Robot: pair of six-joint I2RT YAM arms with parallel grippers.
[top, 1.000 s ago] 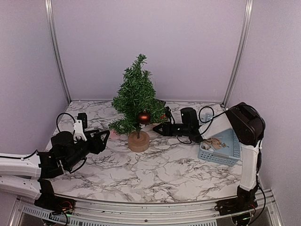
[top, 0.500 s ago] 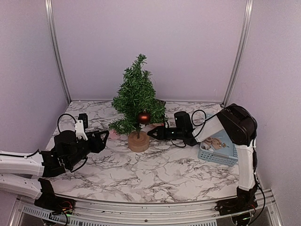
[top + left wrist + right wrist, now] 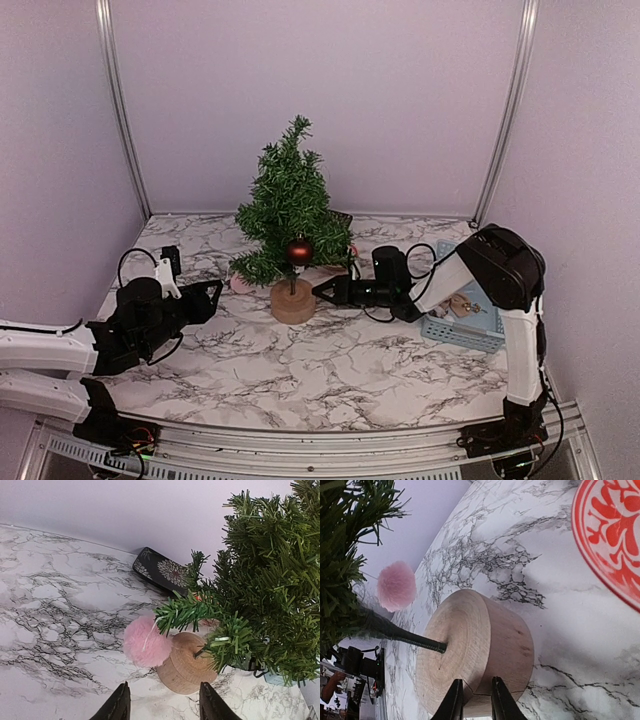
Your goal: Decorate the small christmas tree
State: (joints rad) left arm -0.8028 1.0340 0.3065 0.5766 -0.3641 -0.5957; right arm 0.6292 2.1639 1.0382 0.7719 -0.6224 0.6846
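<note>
Between left tool (image 3: 163,700) and right tool (image 3: 474,695), jaws of each apart, small christmas tree (image 3: 290,205) upright, tip skyward.

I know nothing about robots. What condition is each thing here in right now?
small christmas tree: standing upright on its wooden base.
red ball: hanging on the tree's front.
pink pompom: hanging from a low branch.
blue basket: upright, small trinkets inside.
left tool: open, empty.
right tool: open only a slit, empty, at the base.
</note>
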